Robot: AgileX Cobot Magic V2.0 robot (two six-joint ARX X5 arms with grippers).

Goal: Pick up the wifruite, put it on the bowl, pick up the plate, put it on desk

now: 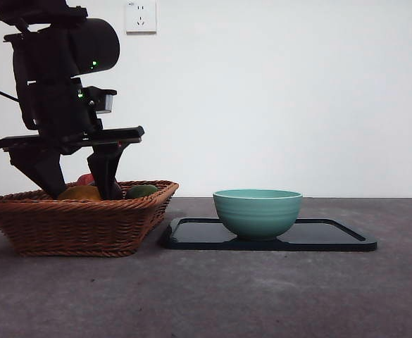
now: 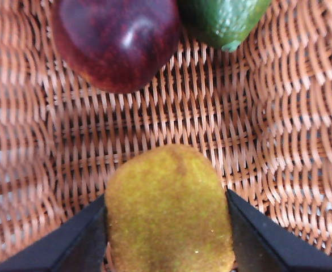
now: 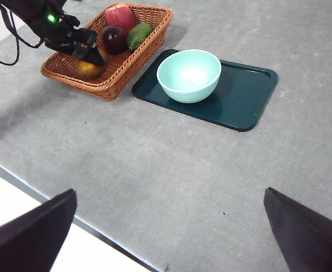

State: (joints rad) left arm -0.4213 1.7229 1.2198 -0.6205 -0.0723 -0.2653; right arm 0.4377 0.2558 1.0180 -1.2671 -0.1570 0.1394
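The left gripper is down inside the wicker basket, its two black jaws set on either side of the orange-brown fruit and lying right against its flanks, so it appears to be clasping the fruit, which is held a little above the woven floor of the basket. Just beyond the fruit in that same view lie a dark purple-red fruit and, beside it, a green fruit, both apart from the jaws. From the front, the gripper comes down from a large dark arm at the upper side of the picture, its jaws dipping behind the basket rim, where the orange-brown fruit shows between them and the green fruit peeks over the rim. Beside the basket sits a dark tray on the grey desk, and the mint-teal bowl stands upright on the tray, nearer the basket end. The right gripper hangs high above the desk well away from the basket, tray and bowl, its jaws spread wide with nothing between them.
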